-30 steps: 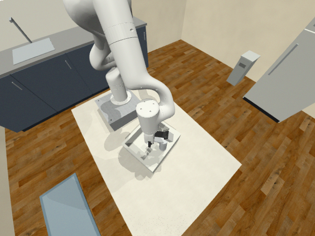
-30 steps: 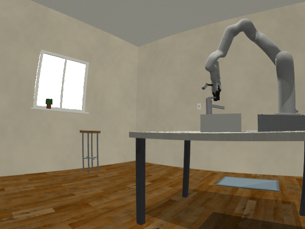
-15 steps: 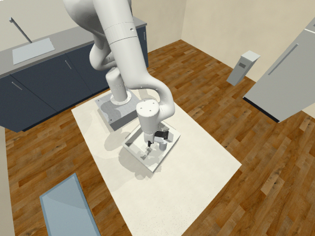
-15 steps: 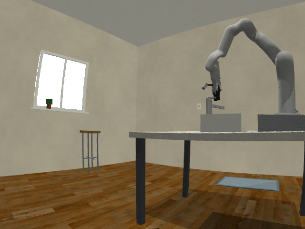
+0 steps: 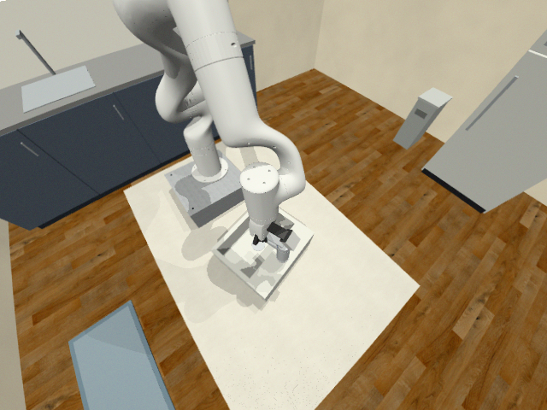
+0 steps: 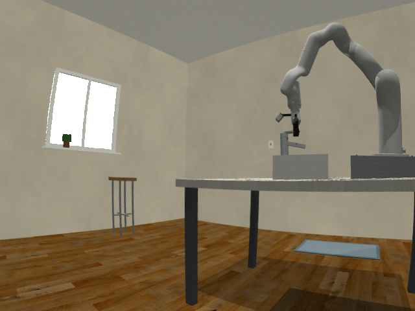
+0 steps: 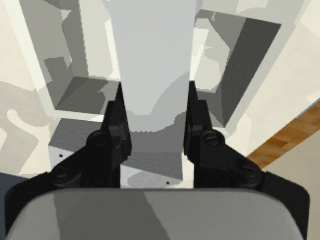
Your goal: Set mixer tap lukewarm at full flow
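Note:
The grey mixer tap (image 5: pixel 282 254) (image 6: pixel 284 143) stands on the edge of a pale sink block (image 5: pixel 265 289) (image 6: pixel 299 167) on the table (image 5: pixel 331 318) (image 6: pixel 234 183). Its spout (image 6: pixel 297 145) reaches out to the right in the exterior view, and no red dot shows on the body. My gripper (image 5: pixel 258 240) (image 6: pixel 295 129) (image 7: pixel 157 97) comes down from above and is shut on the tap's lever (image 7: pixel 152 60) (image 6: pixel 289 131), a pale grey bar that runs away between the two black fingers in the wrist view. The lever lies to the spout's side, above it. The blue dot is hidden.
The arm's grey base block (image 5: pixel 198 205) (image 6: pixel 382 167) stands on the table behind the sink block. Around the table are a dark counter (image 5: pixel 66 145), a fridge (image 5: pixel 499 132), a blue floor mat (image 5: pixel 114 357) (image 6: pixel 336 249) and a stool (image 6: pixel 122 204).

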`<move>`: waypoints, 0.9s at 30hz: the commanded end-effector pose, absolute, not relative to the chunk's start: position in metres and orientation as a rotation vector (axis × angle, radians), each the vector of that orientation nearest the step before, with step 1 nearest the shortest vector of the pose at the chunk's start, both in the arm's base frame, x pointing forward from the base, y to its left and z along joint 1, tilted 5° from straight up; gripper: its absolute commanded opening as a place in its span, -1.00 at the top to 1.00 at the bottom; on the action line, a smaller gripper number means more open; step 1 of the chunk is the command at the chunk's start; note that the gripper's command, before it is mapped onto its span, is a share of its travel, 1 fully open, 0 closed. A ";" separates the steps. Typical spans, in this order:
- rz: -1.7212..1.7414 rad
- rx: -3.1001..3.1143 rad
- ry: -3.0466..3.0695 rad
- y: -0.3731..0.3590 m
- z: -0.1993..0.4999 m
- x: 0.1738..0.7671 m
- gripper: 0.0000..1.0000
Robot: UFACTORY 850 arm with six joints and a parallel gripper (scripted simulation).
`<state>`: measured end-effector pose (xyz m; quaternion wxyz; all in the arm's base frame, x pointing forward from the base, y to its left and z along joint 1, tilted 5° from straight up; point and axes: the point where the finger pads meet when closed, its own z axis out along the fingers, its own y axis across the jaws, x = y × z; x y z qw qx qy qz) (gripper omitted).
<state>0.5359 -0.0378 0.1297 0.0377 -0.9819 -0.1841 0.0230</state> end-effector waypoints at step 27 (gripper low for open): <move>0.083 -3.065 -0.336 -0.027 0.131 0.534 -0.45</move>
